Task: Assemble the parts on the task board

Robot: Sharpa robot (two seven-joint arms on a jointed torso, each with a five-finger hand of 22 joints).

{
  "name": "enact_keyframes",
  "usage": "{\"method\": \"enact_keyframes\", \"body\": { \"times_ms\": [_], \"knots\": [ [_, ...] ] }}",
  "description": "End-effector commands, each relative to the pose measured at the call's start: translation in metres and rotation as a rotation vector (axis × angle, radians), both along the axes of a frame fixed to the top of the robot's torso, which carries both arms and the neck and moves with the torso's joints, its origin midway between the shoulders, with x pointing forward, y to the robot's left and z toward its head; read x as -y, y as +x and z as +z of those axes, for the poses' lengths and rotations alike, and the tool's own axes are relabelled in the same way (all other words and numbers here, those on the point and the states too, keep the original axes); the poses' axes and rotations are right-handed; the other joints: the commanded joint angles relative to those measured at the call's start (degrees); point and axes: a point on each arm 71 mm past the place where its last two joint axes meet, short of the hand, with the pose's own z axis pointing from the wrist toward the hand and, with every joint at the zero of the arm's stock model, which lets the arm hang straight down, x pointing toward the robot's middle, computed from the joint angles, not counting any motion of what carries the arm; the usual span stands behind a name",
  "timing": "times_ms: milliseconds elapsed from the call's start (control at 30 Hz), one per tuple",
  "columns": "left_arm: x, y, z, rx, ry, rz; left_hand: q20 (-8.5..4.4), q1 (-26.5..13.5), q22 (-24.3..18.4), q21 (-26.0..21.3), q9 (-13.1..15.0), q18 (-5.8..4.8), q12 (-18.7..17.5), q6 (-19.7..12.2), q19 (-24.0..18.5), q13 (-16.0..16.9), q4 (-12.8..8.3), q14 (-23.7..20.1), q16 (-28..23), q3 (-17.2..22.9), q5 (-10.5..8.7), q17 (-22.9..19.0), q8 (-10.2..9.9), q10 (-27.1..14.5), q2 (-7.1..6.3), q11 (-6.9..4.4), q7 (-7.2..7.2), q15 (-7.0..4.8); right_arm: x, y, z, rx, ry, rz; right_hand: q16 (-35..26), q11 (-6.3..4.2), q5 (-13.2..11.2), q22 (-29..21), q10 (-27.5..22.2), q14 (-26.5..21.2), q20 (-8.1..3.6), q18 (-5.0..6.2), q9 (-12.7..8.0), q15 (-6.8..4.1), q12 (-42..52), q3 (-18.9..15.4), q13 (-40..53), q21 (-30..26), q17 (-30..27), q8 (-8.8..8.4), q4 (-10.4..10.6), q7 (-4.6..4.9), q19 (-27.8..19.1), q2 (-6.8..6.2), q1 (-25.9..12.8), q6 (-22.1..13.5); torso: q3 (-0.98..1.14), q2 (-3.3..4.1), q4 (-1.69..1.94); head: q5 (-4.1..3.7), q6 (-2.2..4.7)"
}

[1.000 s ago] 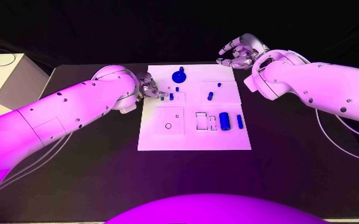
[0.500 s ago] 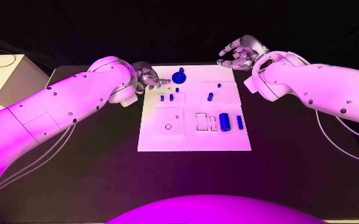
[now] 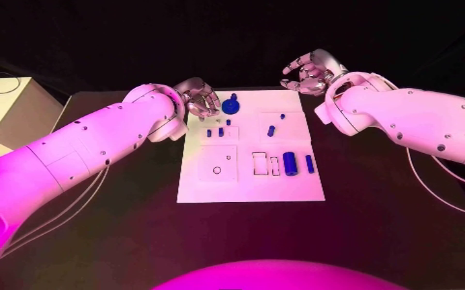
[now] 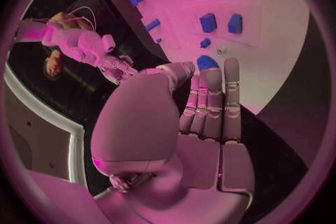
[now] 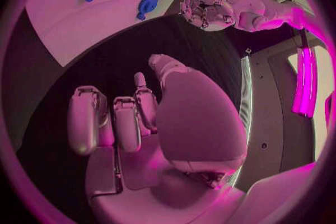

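Item 1. Task board: flat white rectangular plate, centre of the head view, long side running away from the robot, on the black matte table. Outlined recesses are marked on it, presumably seats for the parts.

Item 2. Parts, small blue pieces, all resting on the board:
- round blue knob-like piece, upper middle of the board, just beside the left hand's fingertips;
- two short blue pegs, side by side in the upper left quarter;
- slim blue pin, centre right, with a tiny blue stud above it;
- thick blue cylinder and thinner blue bar, lower right, lying beside an outlined rectangular slot.
Pieces are spread apart, likely so each can be picked singly.

Item 3. Left hand, silver, many-fingered: at the board's upper left corner. In the left wrist view its fingers lie straight and close together, pointing over the board toward the round piece; it holds nothing. Judged: positioned for an approach to that piece.

Item 4. Right hand, silver: beyond the board's upper right corner, over bare table, well apart from every part. Fingers loosely curled, apart, nothing in them; judged parked clear of the work.

Item 5. Pale box, left edge of the frame, off the table.

Markings: no brand, label or legible writing on board, parts or arms.
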Motion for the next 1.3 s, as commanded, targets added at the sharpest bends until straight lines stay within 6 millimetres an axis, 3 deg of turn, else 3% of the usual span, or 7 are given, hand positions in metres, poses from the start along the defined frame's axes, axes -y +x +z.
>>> {"method": "enact_keyframes", "body": {
  "times_ms": [33,133,167,400,567,733,1300],
  "knots": [
    [0.016,-0.002,0.006,0.214,0.032,-0.159,0.15,0.0,0.6,0.6,-2.7,0.72,-2.3,0.8,-0.9,-2.1,-0.3,-0.8,0.3,-0.5,-0.24,-0.8,-2.1,0.0,-0.73,0.07,-0.20,0.11,-0.003,0.000,0.005,0.076,0.029,0.039,-2.6,-0.47,0.2,-4.6,-6.2,2.0,-0.25,1.54,0.4,-0.59,-11.6,2.4,-10.1,-5.6,0.4,0.64,-0.2,0.15,-1.8,-1.10,0.0,0.0,-0.02,0.16,-0.09,-0.20,0.66],
    [0.021,-0.002,-0.002,0.233,0.093,-0.191,0.42,-0.4,0.7,0.7,-4.4,0.75,-3.6,1.4,-1.2,-3.4,-0.1,-0.9,0.7,-1.2,-0.34,-1.3,-3.5,0.1,-1.21,0.29,-0.32,0.34,-0.004,0.000,0.006,0.091,0.029,0.047,-3.1,-0.63,0.2,-5.7,-10.3,2.0,-0.50,1.73,0.8,-0.58,-21.8,4.2,-19.9,-7.1,0.2,1.09,-0.6,-0.08,-1.6,-1.68,-0.3,-0.2,-0.05,0.29,-0.16,-0.29,0.98],
    [0.022,-0.002,-0.004,0.237,0.109,-0.197,0.59,-1.5,0.7,0.8,-5.2,0.83,-4.4,1.6,-0.7,-4.1,0.6,0.4,1.8,-2.4,-0.47,-1.5,-4.2,0.0,-2.03,0.33,-0.38,0.44,-0.004,0.000,0.006,0.094,0.029,0.049,-3.2,-0.62,0.2,-5.8,-10.7,2.0,-0.51,1.71,0.9,-0.61,-23.6,4.7,-21.4,-7.2,0.1,1.17,-0.7,-0.13,-1.5,-1.75,-0.4,-0.3,-0.02,0.35,-0.22,-0.30,1.06],
    [0.031,0.000,-0.014,0.257,0.215,-0.214,0.58,-1.2,0.5,0.9,-7.1,0.85,-5.8,3.0,1.0,-5.9,1.2,2.1,4.0,-4.5,-0.35,-2.6,-5.3,0.5,-2.36,0.30,-0.61,0.34,-0.007,0.001,0.007,0.108,0.028,0.056,-2.7,-0.49,0.1,-4.9,-9.0,2.7,-0.61,1.38,1.5,-0.61,-33.9,6.5,-31.6,-6.5,1.5,1.71,-2.3,-0.06,-0.2,-2.10,-1.8,-0.7,0.13,0.76,-0.54,-0.24,1.65],
    [0.034,0.001,-0.018,0.240,0.268,-0.216,0.58,-0.9,0.7,1.5,-8.1,0.84,-6.9,3.6,1.9,-7.1,1.6,3.8,6.5,-5.6,-0.30,-1.7,-5.8,0.1,-2.41,0.35,-0.70,0.40,-0.008,0.001,0.008,0.114,0.024,0.059,-2.4,-0.44,0.1,-4.3,-8.7,2.9,-0.61,1.23,1.6,-0.58,-35.2,6.6,-33.0,-5.9,2.1,1.78,-2.7,-0.04,0.2,-2.10,-2.1,-0.7,0.23,0.95,-0.62,-0.23,1.88],
    [0.037,0.001,-0.021,0.220,0.312,-0.213,0.65,-0.6,1.0,1.9,-8.8,0.82,-7.9,4.1,2.2,-8.1,2.0,4.7,8.3,-6.7,-0.25,-1.3,-6.2,-0.4,-2.40,0.36,-0.83,0.39,-0.009,0.000,0.008,0.118,0.021,0.060,-2.3,-0.39,0.1,-3.8,-8.6,3.0,-0.60,1.12,1.6,-0.55,-36.1,6.7,-33.9,-5.5,2.3,1.81,-2.9,-0.01,0.4,-2.09,-2.4,-0.8,0.11,0.83,-0.52,-0.43,1.64],
    [0.036,0.003,-0.023,0.198,0.358,-0.180,0.64,1.3,2.3,4.0,-10.2,0.85,-8.5,6.9,3.1,-9.6,2.4,8.3,13.5,-6.3,0.09,2.2,-6.3,2.2,-1.46,0.32,-1.14,0.37,-0.010,0.000,0.009,0.123,0.018,0.062,-2.2,-0.32,0.1,-3.4,-8.4,3.1,-0.56,1.05,1.7,-0.49,-37.2,6.7,-35.1,-5.1,2.5,1.86,-3.2,0.04,0.6,-2.07,-2.8,-0.8,0.10,0.77,-0.40,-0.69,1.22]
  ]
}}
